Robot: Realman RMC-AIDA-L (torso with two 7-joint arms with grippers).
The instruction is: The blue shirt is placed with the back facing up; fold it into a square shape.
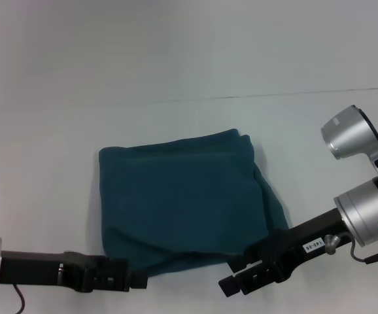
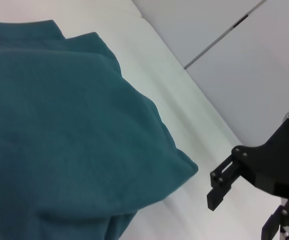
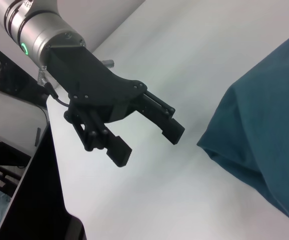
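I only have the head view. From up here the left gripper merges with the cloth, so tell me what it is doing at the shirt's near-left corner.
Observer: The right wrist view shows the left gripper open with nothing between its fingers, and bare table between it and the blue shirt.
Operator: Now check the right one.
Observer: In the left wrist view the right gripper is open too, just past the shirt's near-right corner and not touching it.
Operator: Report how that corner lies.
Observer: It is not pressed flat. The top layer bulges in a rounded hump and overhangs the layers beneath.
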